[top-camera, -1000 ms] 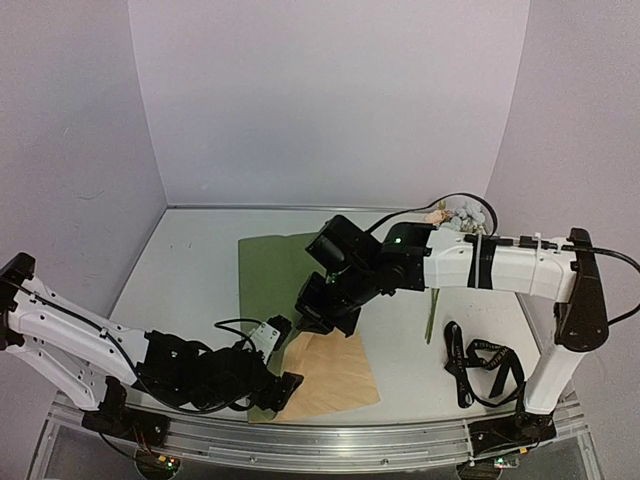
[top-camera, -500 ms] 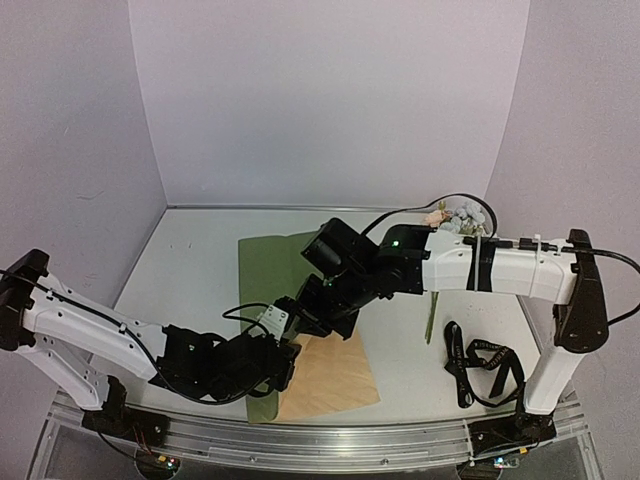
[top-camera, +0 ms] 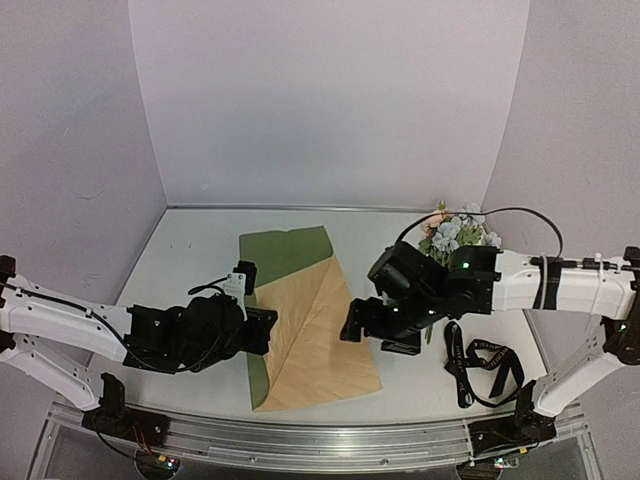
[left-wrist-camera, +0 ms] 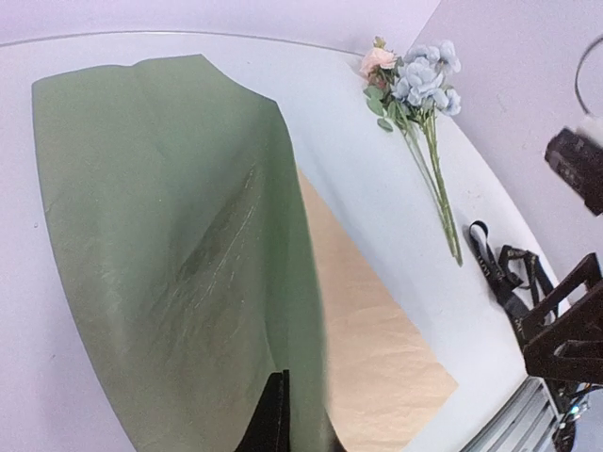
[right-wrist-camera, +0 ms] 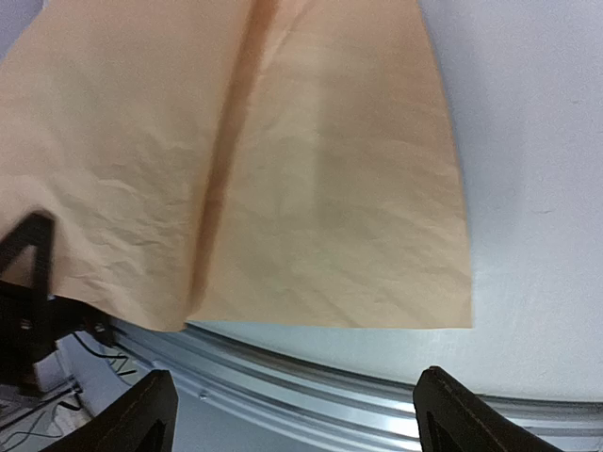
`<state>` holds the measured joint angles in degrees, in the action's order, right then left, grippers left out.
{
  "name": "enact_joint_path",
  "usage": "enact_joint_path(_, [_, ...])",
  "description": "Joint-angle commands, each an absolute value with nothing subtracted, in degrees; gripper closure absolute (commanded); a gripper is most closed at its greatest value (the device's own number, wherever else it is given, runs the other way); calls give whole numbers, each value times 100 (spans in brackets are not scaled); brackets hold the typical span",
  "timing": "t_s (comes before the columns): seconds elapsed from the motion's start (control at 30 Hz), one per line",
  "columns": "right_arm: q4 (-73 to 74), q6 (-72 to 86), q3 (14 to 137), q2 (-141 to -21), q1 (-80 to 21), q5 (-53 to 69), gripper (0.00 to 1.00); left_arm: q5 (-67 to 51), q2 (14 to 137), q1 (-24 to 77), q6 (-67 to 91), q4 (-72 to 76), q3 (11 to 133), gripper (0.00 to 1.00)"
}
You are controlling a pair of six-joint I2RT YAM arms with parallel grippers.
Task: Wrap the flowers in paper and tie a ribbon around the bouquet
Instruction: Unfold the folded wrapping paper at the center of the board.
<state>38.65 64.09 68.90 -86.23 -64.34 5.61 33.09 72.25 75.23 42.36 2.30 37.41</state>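
While my left hand [top-camera: 265, 330] is closed on the paper [top-camera: 315, 320] at its left edge, my right hand [top-camera: 352, 328] hangs open just off its right edge.
I see the paper mid-table [top-camera: 190, 270], folded over with its tan face up and olive showing at the far corner. The flowers [top-camera: 452, 232] lie far right, and my right arm crosses over their stems. The ribbon [top-camera: 478, 362] is heaped at near right, apart from both.

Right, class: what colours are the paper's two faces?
The paper is olive green on one face, tan brown on the other; clearest in the top view.
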Motion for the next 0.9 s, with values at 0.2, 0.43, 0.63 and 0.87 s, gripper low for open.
enact_joint_path(0.2, [3304,5304,5064,-7874,-5899,782,9,2890,6892,7392,4566,251,4066,100])
enact_joint_path(0.43, [1751,6037,4556,-8566,-5744,1581,18,2845,6964,7374,4639,185,4146,100])
enact_joint_path(0.63, [567,6847,3934,-8771,-5747,1682,23,2827,7021,7349,4672,150,4163,100])
enact_joint_path(0.87, [-776,7527,3215,-8927,-5774,1591,26,2821,6997,7309,4655,124,4174,100])
